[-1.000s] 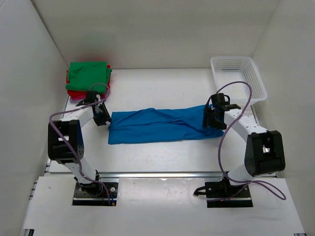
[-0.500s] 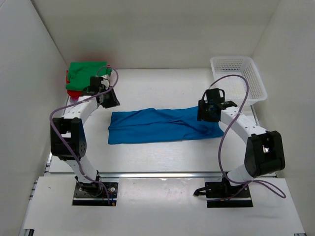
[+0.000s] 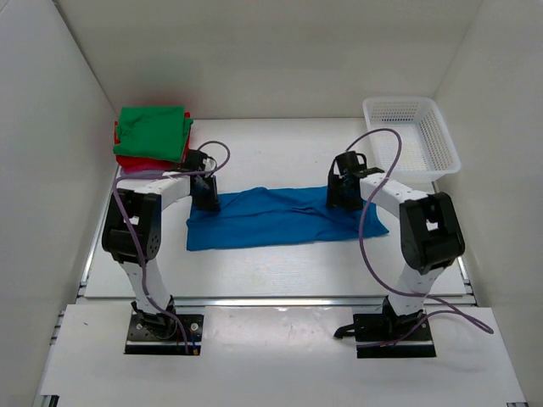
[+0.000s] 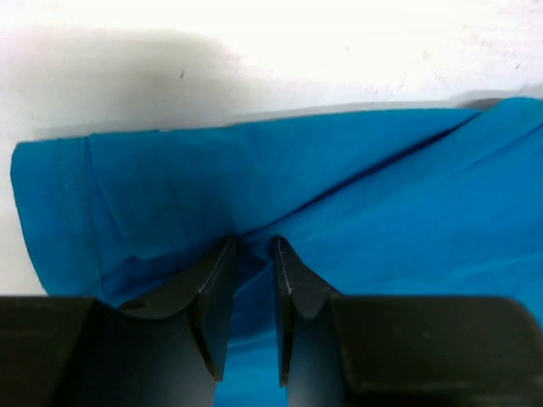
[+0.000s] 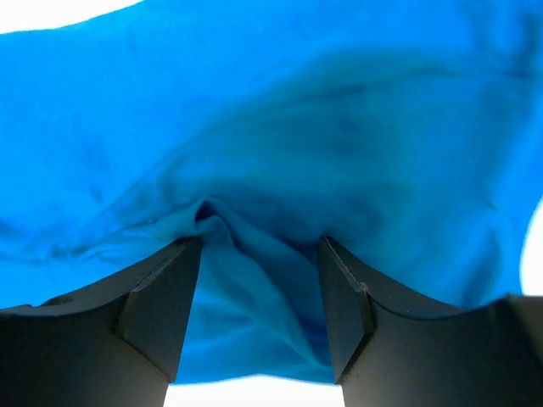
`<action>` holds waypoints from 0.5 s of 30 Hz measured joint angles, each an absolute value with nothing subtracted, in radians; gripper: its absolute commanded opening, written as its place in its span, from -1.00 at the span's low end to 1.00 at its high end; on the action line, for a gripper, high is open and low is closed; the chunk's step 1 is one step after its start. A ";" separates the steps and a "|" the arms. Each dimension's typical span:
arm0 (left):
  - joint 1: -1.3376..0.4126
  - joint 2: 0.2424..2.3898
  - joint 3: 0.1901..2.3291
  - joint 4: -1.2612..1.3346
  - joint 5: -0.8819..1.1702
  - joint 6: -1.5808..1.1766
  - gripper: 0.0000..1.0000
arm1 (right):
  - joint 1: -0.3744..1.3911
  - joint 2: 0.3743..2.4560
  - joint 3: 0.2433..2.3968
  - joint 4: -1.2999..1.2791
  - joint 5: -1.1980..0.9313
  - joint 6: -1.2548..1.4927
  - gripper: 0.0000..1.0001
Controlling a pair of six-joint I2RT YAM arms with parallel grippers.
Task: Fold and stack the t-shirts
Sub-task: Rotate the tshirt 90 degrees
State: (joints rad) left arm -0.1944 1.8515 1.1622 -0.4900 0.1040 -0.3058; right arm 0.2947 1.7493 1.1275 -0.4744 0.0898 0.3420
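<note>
- left gripper (image 4: 252,246) pressed nearly together, pinching a fold at the 10 o'clock corner of the blue t-shirt (image 3: 280,219)
- right gripper (image 5: 259,242) spread, straddling a cloth ridge at the shirt's 1 o'clock edge
- shirt lies mid-worktop (image 3: 271,148)
- folded stack (image 3: 153,136) at 10 o'clock

White table (image 3: 271,153), walled on three sides, matte top. Contents:
1. One blue t-shirt (image 3: 271,216), lying in a long rumpled strip from left to right across the middle, its near-left corner squared off.
2. One stack of folded t-shirts in the far-left corner: green t-shirt (image 3: 153,131) on top, red t-shirt (image 3: 127,160) showing beneath it.
3. One white mesh basket (image 3: 445,136) in the far-right corner, well apart from the cloth.
</note>
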 measured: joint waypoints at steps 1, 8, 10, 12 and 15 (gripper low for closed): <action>-0.196 1.842 1.149 -0.488 0.100 -0.308 -0.30 | 0.299 1.775 1.144 -0.475 0.090 0.344 0.11; -0.246 1.727 1.006 -0.498 0.081 -0.326 -0.32 | 0.337 1.972 1.385 -0.541 0.098 0.324 0.15; -0.286 1.688 0.961 -0.500 0.081 -0.332 -0.32 | 0.363 2.047 1.498 -0.573 0.105 0.302 0.16; -0.331 1.640 0.909 -0.505 0.087 -0.344 -0.32 | 0.394 2.123 1.610 -0.591 0.107 0.278 0.18; -0.384 1.559 0.824 -0.516 0.107 -0.369 -0.29 | 0.438 2.202 1.726 -0.605 0.085 0.245 0.17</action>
State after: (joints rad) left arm -0.3843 1.5585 0.8242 -0.5159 0.1070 -0.3691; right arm 0.4381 2.2024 1.7256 -0.6052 0.0853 0.2451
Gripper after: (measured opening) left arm 0.345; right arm 0.586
